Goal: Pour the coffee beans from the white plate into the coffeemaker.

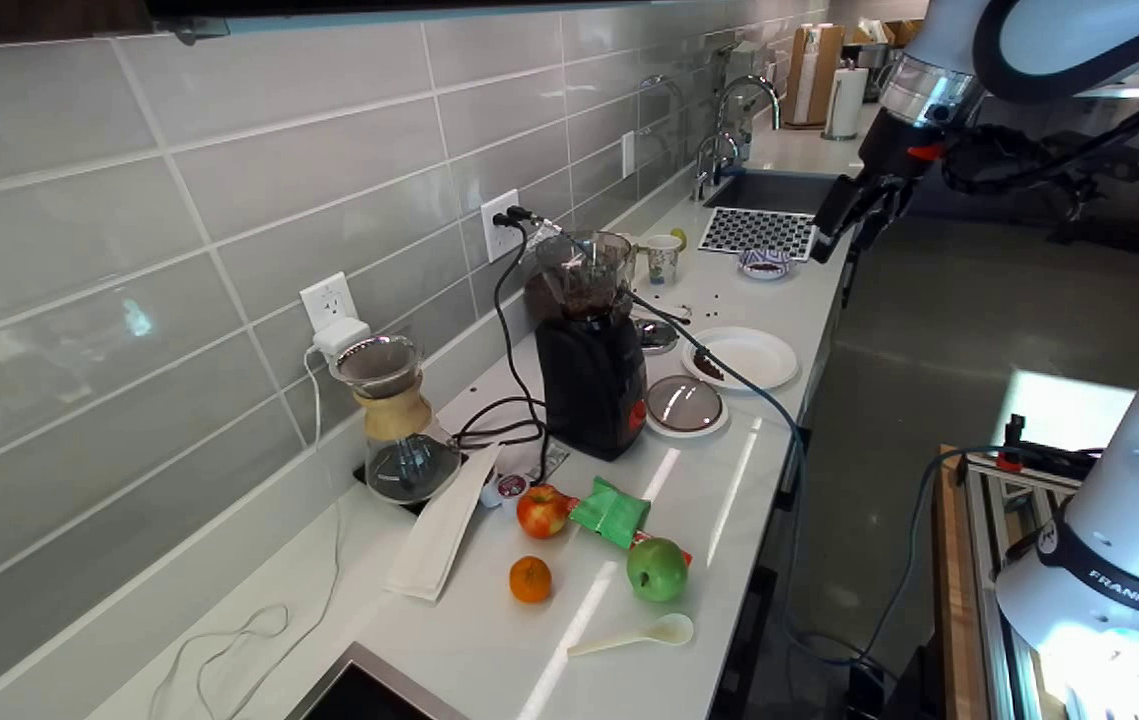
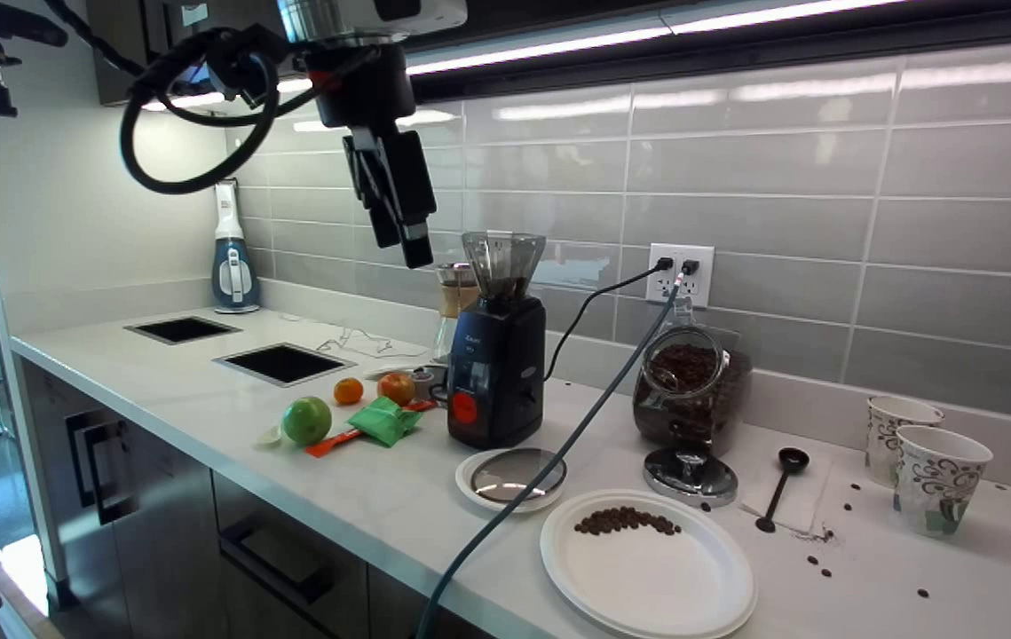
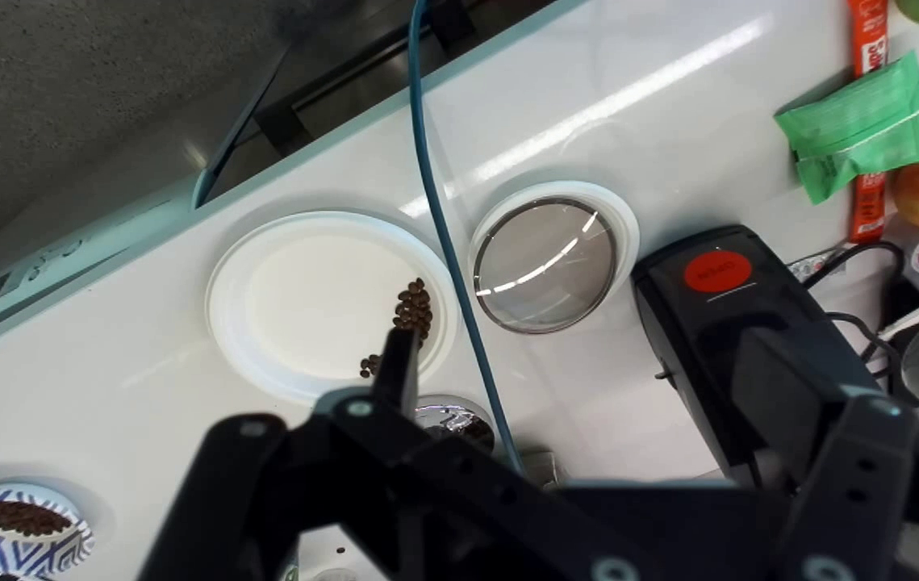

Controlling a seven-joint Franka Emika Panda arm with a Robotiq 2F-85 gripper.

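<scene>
The white plate [image 2: 647, 586] lies flat on the counter, also in an exterior view [image 1: 759, 358] and the wrist view [image 3: 306, 298]. Coffee beans [image 2: 625, 521] lie near its rim on the side toward the coffeemaker, also in the wrist view [image 3: 415, 307]. The coffeemaker [image 2: 496, 382], black with a red button, stands upright with a clear funnel-shaped top [image 2: 503, 264]. It also shows in an exterior view [image 1: 589, 385] and the wrist view [image 3: 717, 298]. My gripper [image 3: 592, 371] is open and empty, high above the counter and apart from both, also in both exterior views [image 1: 839, 245] [image 2: 402, 247].
A blue cable [image 2: 549, 466] crosses the counter in front of the plate. A smoky round lid [image 2: 518, 475] rests on a small white dish. A glass jar of beans [image 2: 691, 382], a black scoop [image 2: 778, 488] and paper cups [image 2: 940, 484] stand nearby. Fruit and a green packet [image 2: 385, 419] lie beyond.
</scene>
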